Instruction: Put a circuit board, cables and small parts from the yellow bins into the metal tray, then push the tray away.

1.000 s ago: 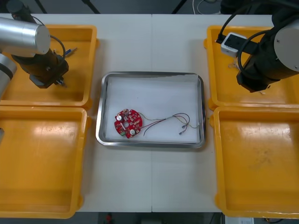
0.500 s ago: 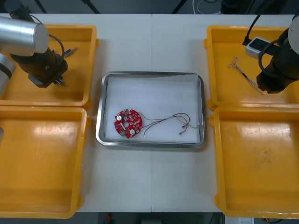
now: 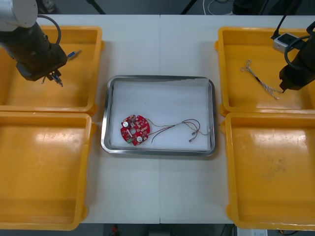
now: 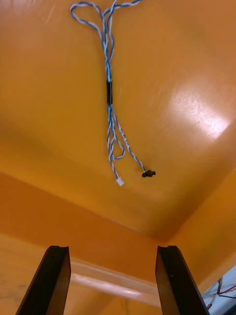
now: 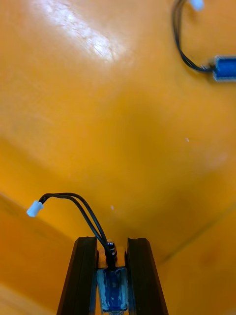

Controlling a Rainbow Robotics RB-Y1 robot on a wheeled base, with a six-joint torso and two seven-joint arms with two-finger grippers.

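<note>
A small blue part (image 5: 112, 286) trailing a twin black cable (image 5: 81, 206) is gripped tightly by the left gripper (image 5: 111, 241) over the far left yellow bin (image 3: 74, 93). The white-lined metal tray (image 3: 105, 128) (a round red circuit board (image 3: 135, 130) already inside) lies rightward of it, mid-table. The right gripper (image 4: 112, 248) is held wide open and empty, with a twisted blue and white cable (image 4: 109, 93) lying lengthwise ahead.

Light table (image 3: 187, 44), seamed down the middle
</note>
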